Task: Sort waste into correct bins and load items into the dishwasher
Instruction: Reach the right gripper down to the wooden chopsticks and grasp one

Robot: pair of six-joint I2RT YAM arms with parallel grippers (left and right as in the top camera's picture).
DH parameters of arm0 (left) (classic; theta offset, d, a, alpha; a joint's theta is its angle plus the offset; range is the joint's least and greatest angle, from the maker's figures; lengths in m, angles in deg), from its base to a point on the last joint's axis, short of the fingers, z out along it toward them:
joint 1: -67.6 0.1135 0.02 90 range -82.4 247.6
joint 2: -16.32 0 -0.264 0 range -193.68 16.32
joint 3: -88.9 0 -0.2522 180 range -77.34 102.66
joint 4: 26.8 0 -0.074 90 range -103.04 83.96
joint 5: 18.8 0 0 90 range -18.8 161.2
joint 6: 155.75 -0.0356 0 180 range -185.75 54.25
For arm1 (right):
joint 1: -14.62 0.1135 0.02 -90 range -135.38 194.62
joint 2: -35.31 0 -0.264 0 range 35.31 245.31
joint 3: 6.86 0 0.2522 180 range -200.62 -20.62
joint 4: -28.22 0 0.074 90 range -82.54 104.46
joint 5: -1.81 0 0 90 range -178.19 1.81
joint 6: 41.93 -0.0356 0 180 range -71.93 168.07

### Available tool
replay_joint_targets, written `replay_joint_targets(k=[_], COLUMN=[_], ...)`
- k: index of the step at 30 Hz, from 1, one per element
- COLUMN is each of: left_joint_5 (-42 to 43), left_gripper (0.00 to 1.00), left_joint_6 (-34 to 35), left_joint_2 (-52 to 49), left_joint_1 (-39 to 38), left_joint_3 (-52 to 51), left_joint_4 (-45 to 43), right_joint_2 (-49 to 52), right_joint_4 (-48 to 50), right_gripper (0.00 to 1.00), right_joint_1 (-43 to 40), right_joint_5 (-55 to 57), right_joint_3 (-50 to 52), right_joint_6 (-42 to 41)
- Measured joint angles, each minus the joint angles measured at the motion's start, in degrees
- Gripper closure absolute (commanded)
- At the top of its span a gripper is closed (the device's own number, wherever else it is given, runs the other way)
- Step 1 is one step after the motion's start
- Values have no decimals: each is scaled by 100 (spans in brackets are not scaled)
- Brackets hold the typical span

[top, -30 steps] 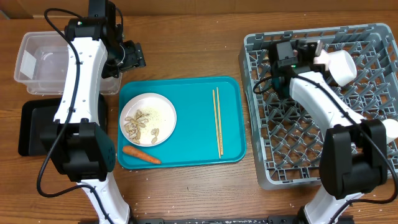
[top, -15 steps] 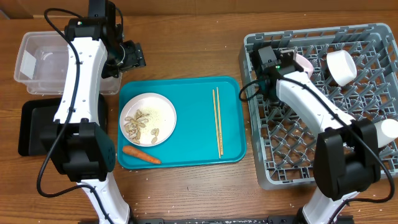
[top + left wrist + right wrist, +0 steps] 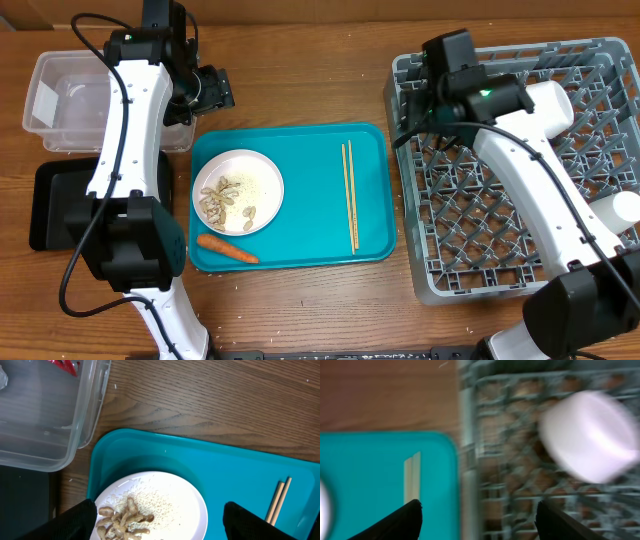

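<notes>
My left gripper [image 3: 160,525] hangs open above the white plate [image 3: 170,505], which holds beige food scraps [image 3: 122,520] on the teal tray [image 3: 300,150]. An orange carrot [image 3: 227,247] lies below the plate, and the chopsticks [image 3: 350,195] lie on the tray's right side. The clear tub [image 3: 45,420] holds a red wrapper [image 3: 65,365]. My right gripper [image 3: 477,520] is open and empty over the left rim of the grey dish rack [image 3: 480,210]. A pink bowl [image 3: 587,435] sits in the rack to its right. In the overhead view my arm hides this bowl.
A black tray [image 3: 55,205] lies left of the teal tray, below the clear tub. A white bowl [image 3: 548,105] stands in the rack's back part and a small white cup [image 3: 625,207] at its right edge. Bare wood separates the teal tray from the rack.
My right gripper has opened, left the pink bowl in the rack, and risen back toward the rack's left rim. The left arm has not moved.
</notes>
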Motion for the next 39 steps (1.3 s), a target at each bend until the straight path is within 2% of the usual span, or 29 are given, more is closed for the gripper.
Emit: replay_joint_targets(k=[6, 12, 19, 30, 35, 39], left_joint_5=[0, 0, 0, 0, 0, 0], left_gripper=[17, 17, 17, 16, 16, 16], left_joint_6=[0, 0, 0, 0, 0, 0], left_joint_2=[0, 0, 0, 0, 0, 0], left_joint_1=[0, 0, 0, 0, 0, 0], left_joint_3=[0, 0, 0, 0, 0, 0], left_joint_4=[0, 2, 4, 4, 2, 4], right_joint_2=[435, 1209, 1803, 2400, 2400, 2400], right_joint_4=[13, 319, 817, 817, 616, 345], right_gripper=[25, 26, 27, 27, 53, 63], right_joint_1=[782, 1429, 1587, 1596, 1650, 1716], right_joint_5=[-706, -922, -960, -966, -1058, -1019], right_joint_3=[76, 164, 170, 170, 168, 170], right_joint_6=[70, 90, -46, -122, -155, -380])
